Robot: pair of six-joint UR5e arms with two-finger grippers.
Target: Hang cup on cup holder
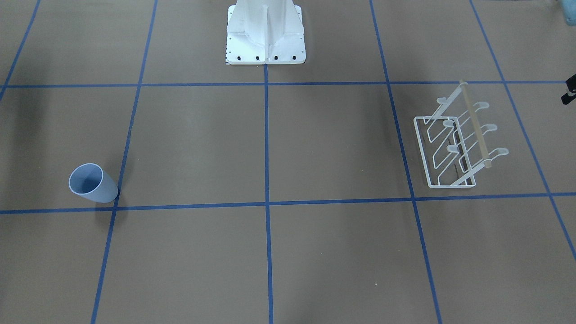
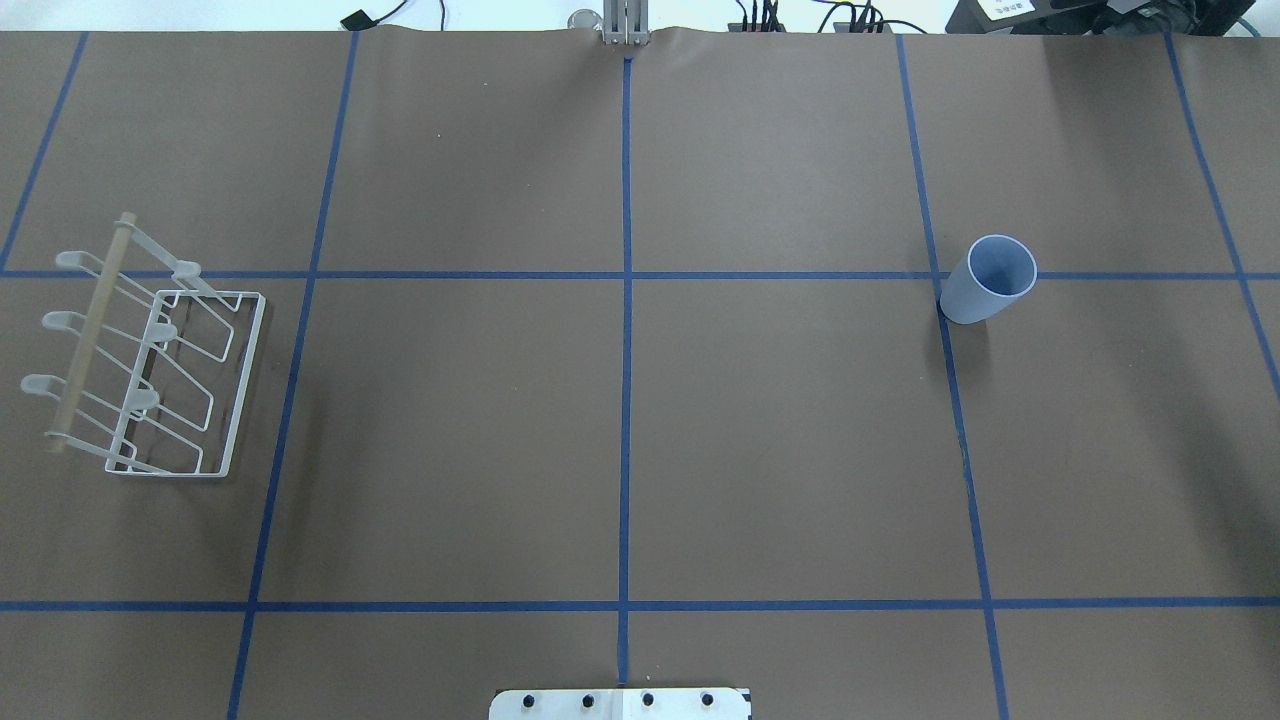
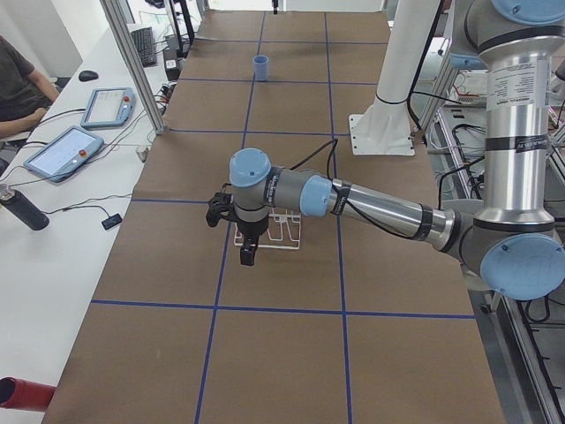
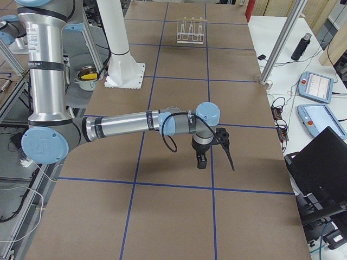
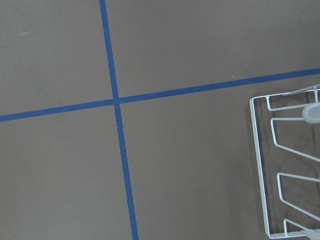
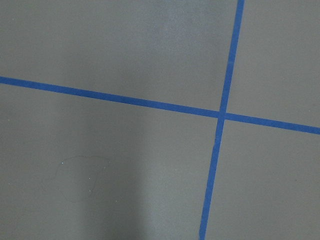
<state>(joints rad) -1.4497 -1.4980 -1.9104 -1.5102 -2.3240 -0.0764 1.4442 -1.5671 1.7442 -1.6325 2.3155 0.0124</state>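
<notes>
The left pincer [image 3: 247, 258] hung high beside the cup holder [image 3: 281, 231] and hid part of it in the left side view. Whether it was wide or narrow could not be told. The right pincer [image 4: 201, 161] hovered over the brown desk [image 2: 780, 430] toward the other end, and its opening could not be judged either. The cup [image 2: 988, 280] stood upright, mouth up, just beside a blue tape crossing on the robot's right, well apart from the holder. The white pedestal [image 1: 265, 40] stood at the robot's edge of the desk.

cup [image 2: 986, 284] light blue; cup holder [image 2: 162, 331] white, rod [image 2: 91, 331] pale wood; table [image 2: 450, 450] brown, blue tape grid [image 2: 625, 400].
</notes>
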